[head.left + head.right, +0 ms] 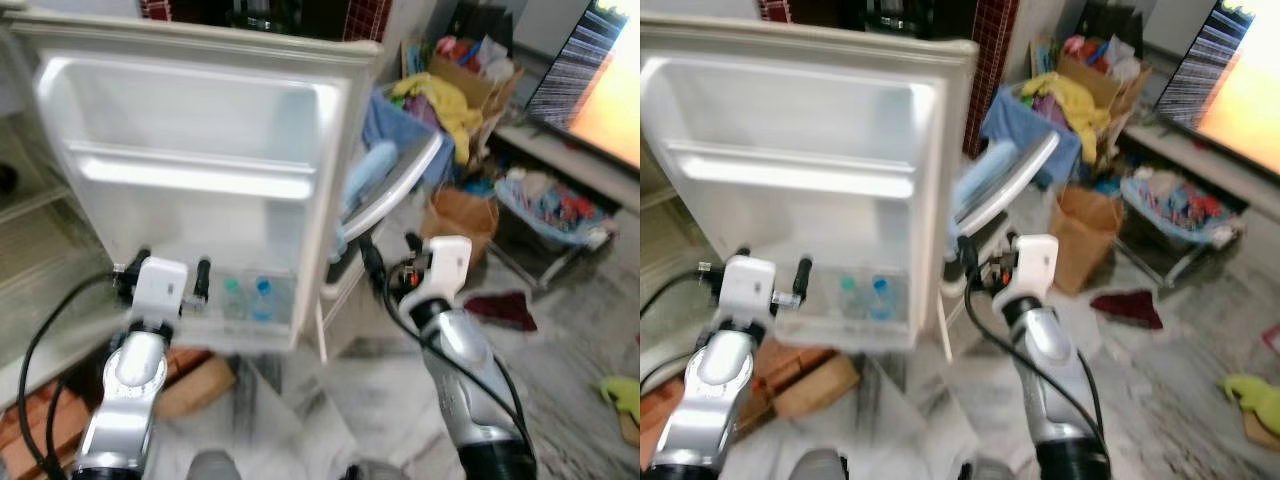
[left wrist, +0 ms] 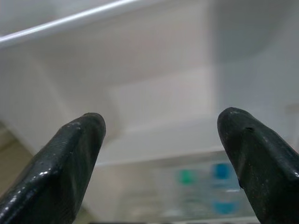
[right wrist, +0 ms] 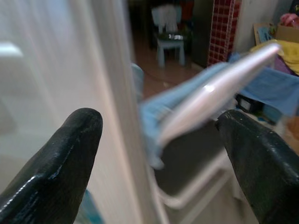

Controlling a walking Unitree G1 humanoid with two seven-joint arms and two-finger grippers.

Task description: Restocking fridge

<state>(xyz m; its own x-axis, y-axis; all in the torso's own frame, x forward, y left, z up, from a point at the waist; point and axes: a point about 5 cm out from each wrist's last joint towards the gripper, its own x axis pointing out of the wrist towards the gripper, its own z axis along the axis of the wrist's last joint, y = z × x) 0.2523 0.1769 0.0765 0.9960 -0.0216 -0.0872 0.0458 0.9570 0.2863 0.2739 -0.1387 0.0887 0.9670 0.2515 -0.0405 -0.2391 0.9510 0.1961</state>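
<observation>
The white fridge door (image 1: 200,130) stands open in front of me, its upper shelves bare. In its bottom shelf stand two small bottles, one with a green cap (image 1: 232,297) and one with a blue cap (image 1: 262,297). My left gripper (image 1: 173,260) is open at that bottom shelf, just left of the bottles, with nothing between its fingers; the left wrist view looks past the left gripper (image 2: 161,126) at the green cap (image 2: 186,176) and the blue cap (image 2: 220,171). My right gripper (image 1: 391,250) is open and empty, just right of the door's outer edge (image 3: 112,93).
A chair with blue cloth stands right behind the door's edge. A brown paper bag (image 1: 462,215), heaps of clothes (image 1: 450,100), a television (image 1: 600,80) and a red cloth (image 1: 505,308) lie to the right. Fridge interior shelves (image 1: 30,230) are at the left; cardboard (image 1: 190,385) lies under the door.
</observation>
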